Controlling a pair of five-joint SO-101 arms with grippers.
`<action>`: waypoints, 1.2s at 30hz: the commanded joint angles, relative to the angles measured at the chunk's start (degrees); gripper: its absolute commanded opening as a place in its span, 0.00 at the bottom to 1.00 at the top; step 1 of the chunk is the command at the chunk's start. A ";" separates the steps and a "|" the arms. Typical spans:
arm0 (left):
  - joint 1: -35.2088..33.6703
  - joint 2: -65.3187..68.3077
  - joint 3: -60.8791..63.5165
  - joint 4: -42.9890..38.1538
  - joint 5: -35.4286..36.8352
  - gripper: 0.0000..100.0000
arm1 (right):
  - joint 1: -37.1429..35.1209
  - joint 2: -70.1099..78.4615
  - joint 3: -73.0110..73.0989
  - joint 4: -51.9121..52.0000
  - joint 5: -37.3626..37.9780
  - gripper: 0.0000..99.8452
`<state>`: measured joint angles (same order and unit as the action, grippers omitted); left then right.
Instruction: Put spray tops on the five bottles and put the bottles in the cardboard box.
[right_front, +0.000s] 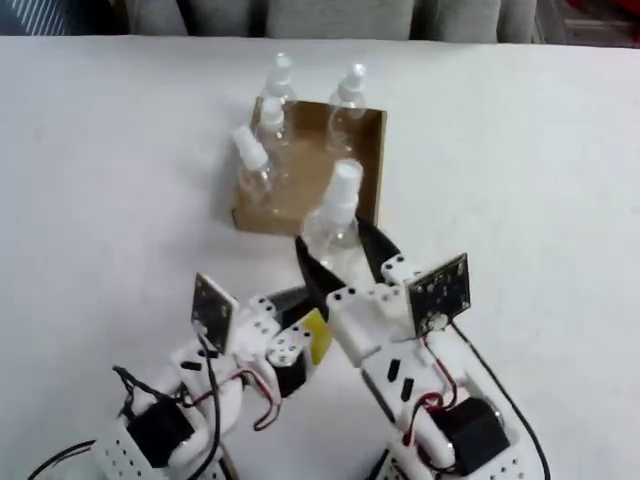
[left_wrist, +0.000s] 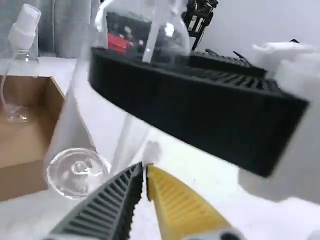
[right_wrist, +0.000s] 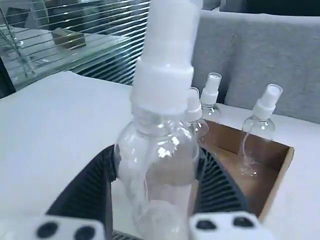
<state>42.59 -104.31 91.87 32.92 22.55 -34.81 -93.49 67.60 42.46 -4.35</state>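
White tabletop (right_front: 520, 150) is spread wide to either side of the cardboard box (right_front: 300, 200), where four topped bottles (right_front: 255, 170) are stood upright; whether the far two are inside cannot be told. A fifth clear bottle (right_front: 335, 225), fitted with a white spray top (right_front: 346, 180), is clamped upright by the right gripper (right_front: 342, 258) at the box's near edge. The left gripper (left_wrist: 144, 172) is seen pressed together on nothing, close beside the right one's black finger.
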 joint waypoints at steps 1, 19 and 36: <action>-1.36 -0.31 -0.44 -2.55 -0.62 0.02 | -1.19 -0.48 -5.36 6.11 -2.46 0.02; -3.65 -0.48 -4.75 13.71 -8.79 0.02 | 9.98 6.46 -2.90 -5.05 -2.90 0.02; -46.02 -0.40 5.10 17.93 -21.54 0.02 | 16.84 40.04 -4.04 -35.30 -1.05 0.02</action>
<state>2.15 -104.31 96.09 56.22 1.80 -18.99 -57.36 65.41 11.60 -6.64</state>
